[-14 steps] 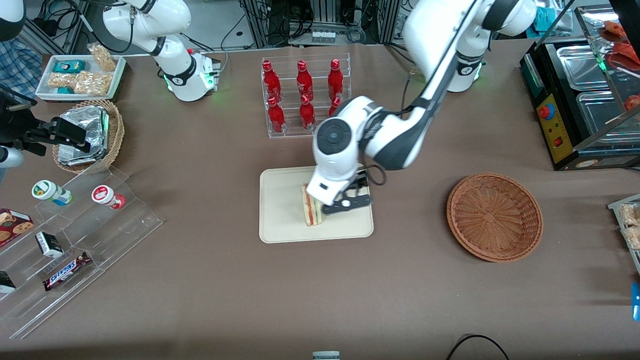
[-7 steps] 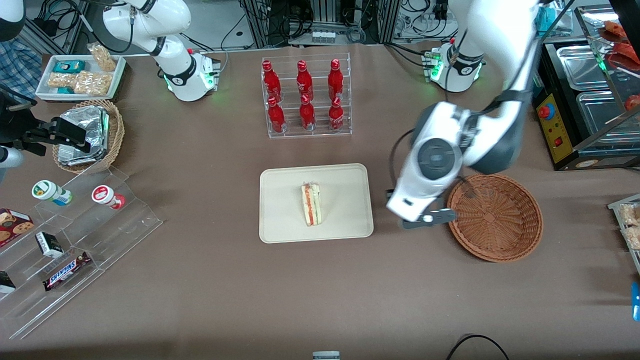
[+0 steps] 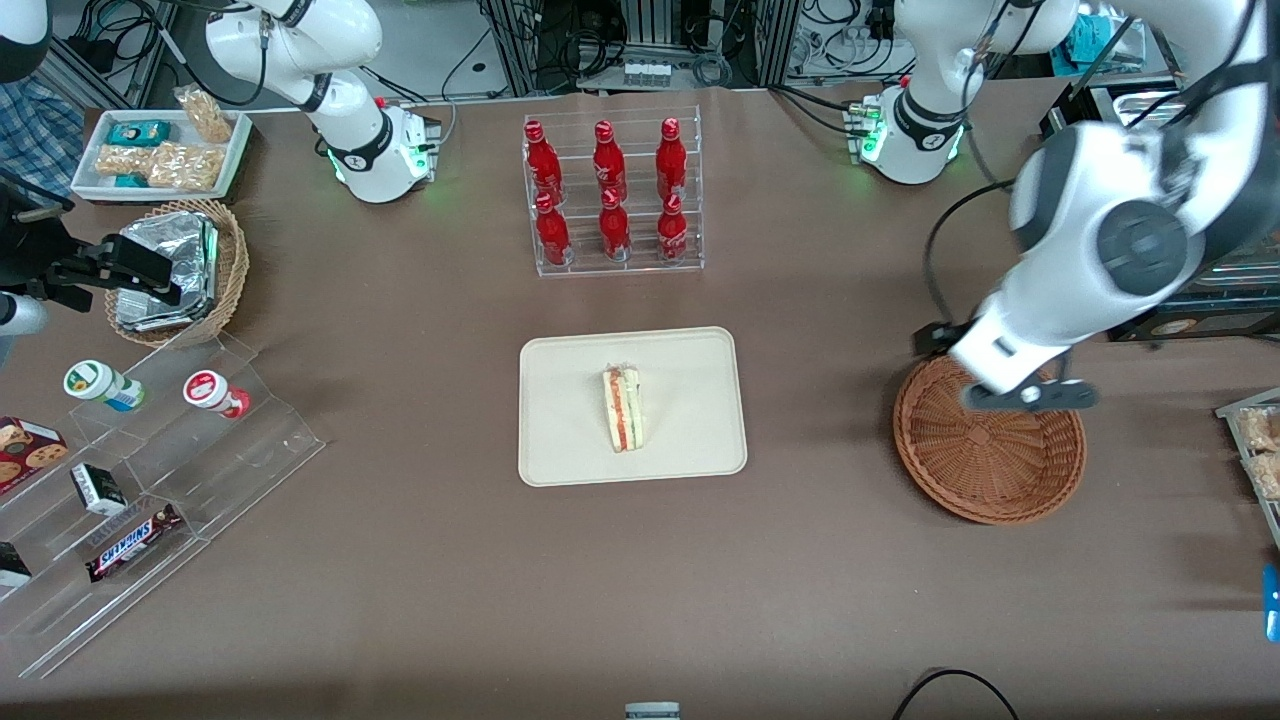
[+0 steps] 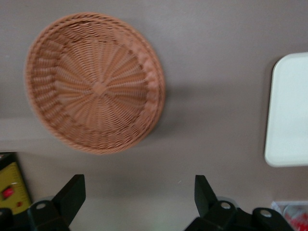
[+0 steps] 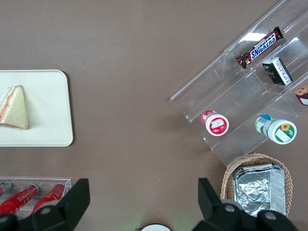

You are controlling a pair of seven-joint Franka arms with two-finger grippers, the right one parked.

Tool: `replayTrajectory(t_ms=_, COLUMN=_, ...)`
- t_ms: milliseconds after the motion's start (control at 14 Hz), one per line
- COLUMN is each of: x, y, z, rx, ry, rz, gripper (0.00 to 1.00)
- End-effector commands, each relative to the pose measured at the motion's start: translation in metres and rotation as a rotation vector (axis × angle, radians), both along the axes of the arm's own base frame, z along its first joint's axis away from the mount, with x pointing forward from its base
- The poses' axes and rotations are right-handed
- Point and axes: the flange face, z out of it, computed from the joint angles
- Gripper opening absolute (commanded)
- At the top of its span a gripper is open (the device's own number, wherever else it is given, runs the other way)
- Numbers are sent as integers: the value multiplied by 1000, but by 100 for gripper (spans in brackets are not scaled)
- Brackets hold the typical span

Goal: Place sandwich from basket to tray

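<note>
We find the small triangular sandwich [image 3: 623,409] of pale bread with red and green filling lying on the flat cream-beige rectangular tray [image 3: 690,450], roughly at the tray's middle. The right wrist view confirms it on the tray [image 5: 53,106], the sandwich [image 5: 14,108] resting flat with bare tray surface around it.

Taking the tray as our landmark: the wide, shallow, reddish-brown round wicker basket [image 3: 985,465] sits on the brown bench [image 3: 420,560] well apart from the tray, toward the working arm's end. We see nothing lying in the basket [image 4: 96,82] in the left wrist view.

The left arm's hand [image 3: 1030,397] hangs above the basket's rim, on the part of the rim farther from the front camera, well clear of the tray. We note its black fingers [image 4: 72,195] set wide apart with nothing between them.

Farther from the front camera than the tray stands a clear rack of red bottles [image 3: 610,200], near the tray's edge but not touching it.
</note>
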Motion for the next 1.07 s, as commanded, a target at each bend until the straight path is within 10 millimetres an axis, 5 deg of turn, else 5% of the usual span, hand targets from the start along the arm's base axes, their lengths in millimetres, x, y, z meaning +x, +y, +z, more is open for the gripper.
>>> replayTrajectory(t_ms=0, x=-23, y=20, z=42, rx=-17, ry=-26, rz=-50, gripper=100)
replayTrajectory(t_ms=143, x=-24, y=52, z=66, rx=-17, ry=-49, rz=1, gripper=100)
replayTrajectory(t_ms=571, x=-28, y=89, z=126, rx=-33, ry=-116, rz=-36, gripper=100)
replayTrajectory(t_ms=1000, x=-28, y=91, z=135, rx=-35, ry=-138, rz=-20, gripper=100)
